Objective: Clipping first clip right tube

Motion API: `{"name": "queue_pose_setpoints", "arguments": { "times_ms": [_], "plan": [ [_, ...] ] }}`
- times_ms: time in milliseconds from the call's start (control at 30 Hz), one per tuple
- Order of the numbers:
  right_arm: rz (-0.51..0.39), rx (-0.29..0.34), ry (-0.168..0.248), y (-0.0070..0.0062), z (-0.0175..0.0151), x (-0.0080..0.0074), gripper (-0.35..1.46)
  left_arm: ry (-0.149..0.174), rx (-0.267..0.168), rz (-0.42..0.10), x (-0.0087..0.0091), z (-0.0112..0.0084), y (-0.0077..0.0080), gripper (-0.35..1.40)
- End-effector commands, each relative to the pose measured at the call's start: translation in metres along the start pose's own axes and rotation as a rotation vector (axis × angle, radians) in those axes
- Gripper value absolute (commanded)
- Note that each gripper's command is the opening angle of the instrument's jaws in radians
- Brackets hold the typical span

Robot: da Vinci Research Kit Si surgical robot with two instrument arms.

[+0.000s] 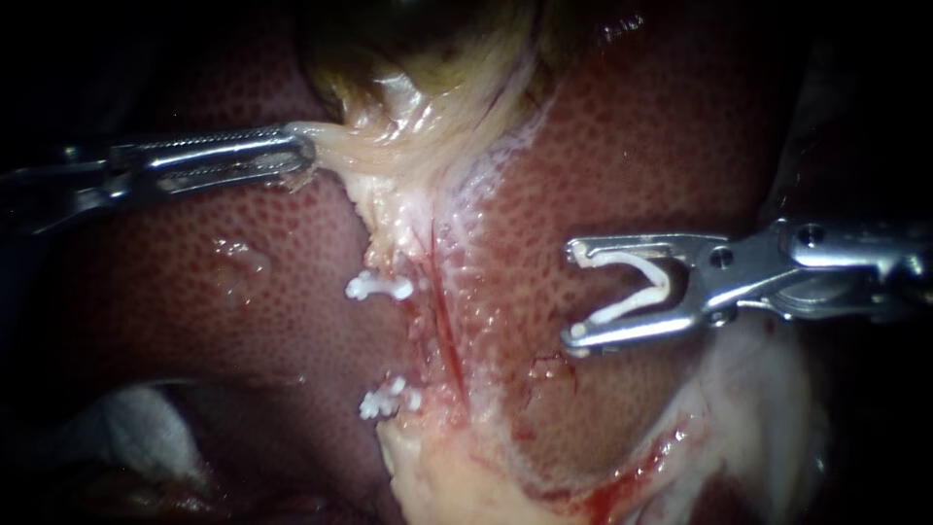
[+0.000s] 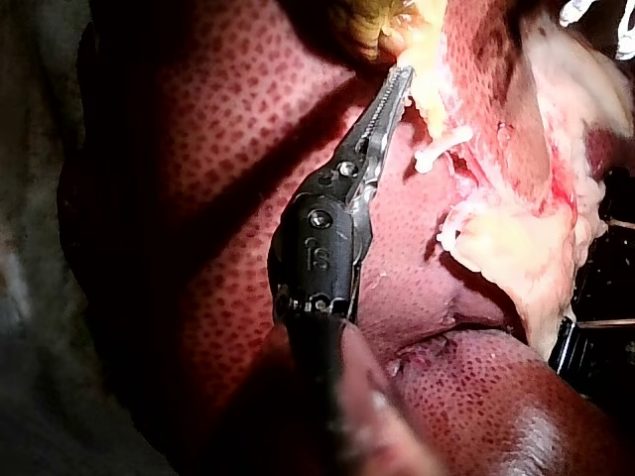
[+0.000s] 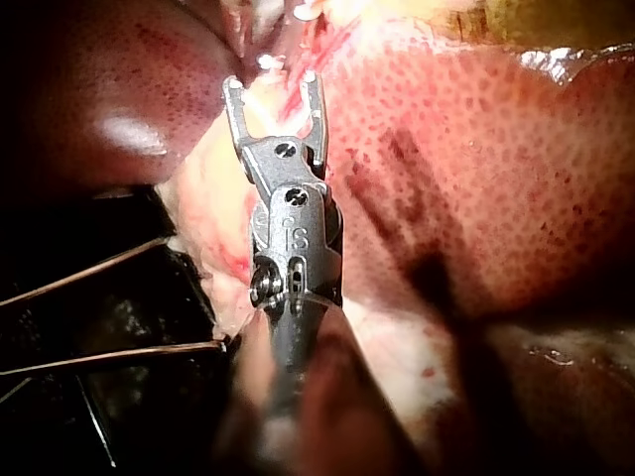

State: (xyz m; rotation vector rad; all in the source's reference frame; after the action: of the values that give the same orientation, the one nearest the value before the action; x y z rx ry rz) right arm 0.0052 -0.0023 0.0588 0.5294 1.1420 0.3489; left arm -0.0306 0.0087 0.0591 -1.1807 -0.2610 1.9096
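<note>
My left instrument comes in from the left, its jaws shut on pale tissue at the gallbladder neck; the left wrist view shows the same hold. My right instrument hangs over the liver to the right of the tubes. Its jaws stand wide apart, with an open white clip seated between them and touching both. A thin red tube, the right tube, runs down the pale strip. Two white clips sit on the strand just left of it. The clip's open mouth faces the tubes, well short of them.
Dark red liver lies on both sides of the pale strip. Fatty pale tissue with some blood lies below. White gauze shows at the lower left. In the right wrist view, thin wires cross a dark area beside the shaft.
</note>
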Motion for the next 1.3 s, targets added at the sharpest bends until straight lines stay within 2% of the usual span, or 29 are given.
{"name": "queue_pose_setpoints", "arguments": {
  "times_ms": [33,167,400,600,667,833,1300],
  "plan": [
    [0.023,0.0,0.003,0.0,0.0005,-0.0005,0.5,0.0,0.0,0.0,0.0,0.0,0.0,-0.35],
    [0.088,0.002,-0.028,0.0002,0.0031,-0.0032,0.5,0.0,0.001,0.0,0.0,0.0001,0.0,-0.35],
    [0.218,-0.01,-0.105,0.0012,0.0087,-0.0098,0.5,0.0,0.002,0.0,0.0,0.0001,0.0001,-0.35],
    [0.288,-0.004,-0.133,0.0021,0.013,-0.0147,0.5,0.0,0.004,-0.001,0.0001,0.0,0.0005,-0.35],
    [0.306,-0.001,-0.135,0.0023,0.014,-0.0157,0.5,0.001,0.005,-0.001,0.0001,0.0,0.0006,-0.35],
    [0.323,0.012,-0.14,0.0026,0.0163,-0.017,0.5,0.001,0.007,0.005,0.0,0.0001,0.0007,-0.35],
    [0.34,0.031,-0.129,0.0029,0.0186,-0.0163,0.48,0.002,0.008,0.005,0.0,0.0002,0.0008,-0.35]
  ]
}}
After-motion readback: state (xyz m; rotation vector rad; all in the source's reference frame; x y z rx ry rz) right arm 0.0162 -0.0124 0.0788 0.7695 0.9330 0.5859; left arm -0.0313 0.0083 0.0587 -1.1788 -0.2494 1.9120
